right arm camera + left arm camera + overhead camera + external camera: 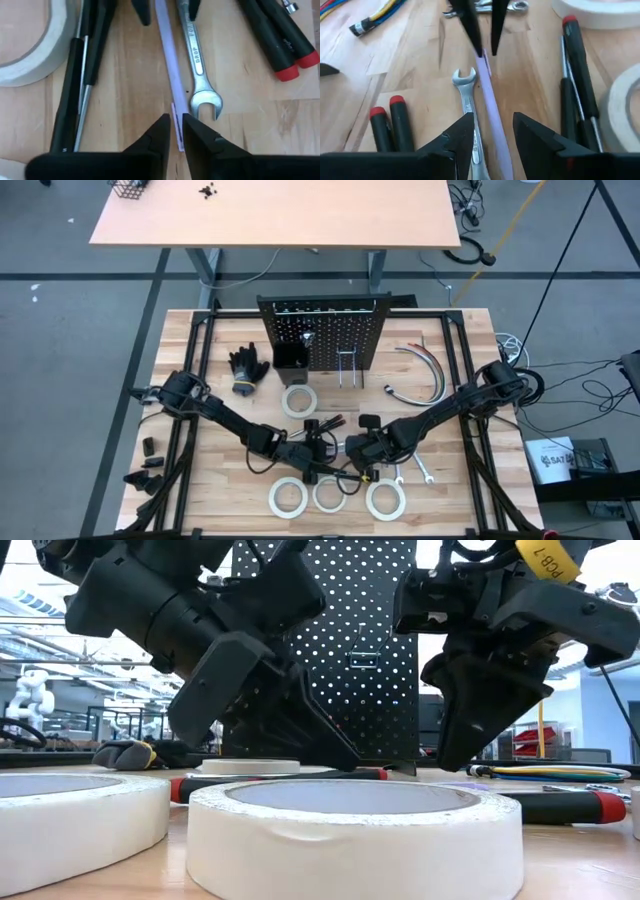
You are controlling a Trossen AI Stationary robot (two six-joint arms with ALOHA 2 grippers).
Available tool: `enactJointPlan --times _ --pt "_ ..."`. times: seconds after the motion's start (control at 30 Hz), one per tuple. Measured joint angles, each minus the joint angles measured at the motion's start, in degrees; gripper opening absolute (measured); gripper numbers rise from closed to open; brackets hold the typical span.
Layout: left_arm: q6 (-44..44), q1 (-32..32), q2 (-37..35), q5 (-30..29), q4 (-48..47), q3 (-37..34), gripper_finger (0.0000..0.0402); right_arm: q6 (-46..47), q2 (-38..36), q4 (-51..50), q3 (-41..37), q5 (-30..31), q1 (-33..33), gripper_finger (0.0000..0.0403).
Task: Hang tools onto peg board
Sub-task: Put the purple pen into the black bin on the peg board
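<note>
Basically not started: every tool I can see is on the table, nothing clearly hung on the peg board that stands upright at the back centre. Its hooks look bare from above, though the small ones are hard to read

Left to right:
- black gloves left of the board, not part of the job
- left gripper low over the table centre, fingers spread, straddling a silver open-end wrench and a thin purple strip lying beside it. Holding nothing
- red-and-black screwdrivers flank the pair on both sides in the left wrist view
- right gripper faces the left one from the far end of the same strip, fingers nearly together with the strip's tip in the narrow gap between them. Can't tell if that's a real pinch or just hovering around it
- white tape rolls in a row along the front edge, one more roll just in front of the board
- more small wrenches right of the grippers, curved grey hoses far right

Left to do: wrenches, screwdrivers and tape rolls all need hanging. Both arms look busy with the strip rather than a tool, so my guess is the wrench beside it goes next
</note>
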Motion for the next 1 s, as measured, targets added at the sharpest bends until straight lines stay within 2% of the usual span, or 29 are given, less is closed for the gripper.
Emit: enactJointPlan --times 0.17,0.3,0.6,0.83,1.0 --pt "-0.5 0.3 0.0 4.0 -0.2 0.0 0.0141 0.0 0.0 0.0 0.0 0.0 0.0 0.0073" --pt "-2.8 0.9 0.0 5.0 -1.7 0.0 0.0141 0.0 0.0 0.5 0.0 0.0 0.0 0.0083" --pt "-4.9 1.1 0.0 7.0 -3.8 0.0 0.0141 0.5 0.0 1.2 0.0 0.4 0.0 0.0084" --pt "-11.6 2.5 1.2 9.8 -5.2 0.2 0.0141 0.5 0.0 1.6 0.0 0.5 0.0 0.0084" --pt "-13.2 2.7 1.8 10.1 -5.2 0.3 0.014 1.5 0.0 1.6 0.0 0.5 0.0 0.0084"
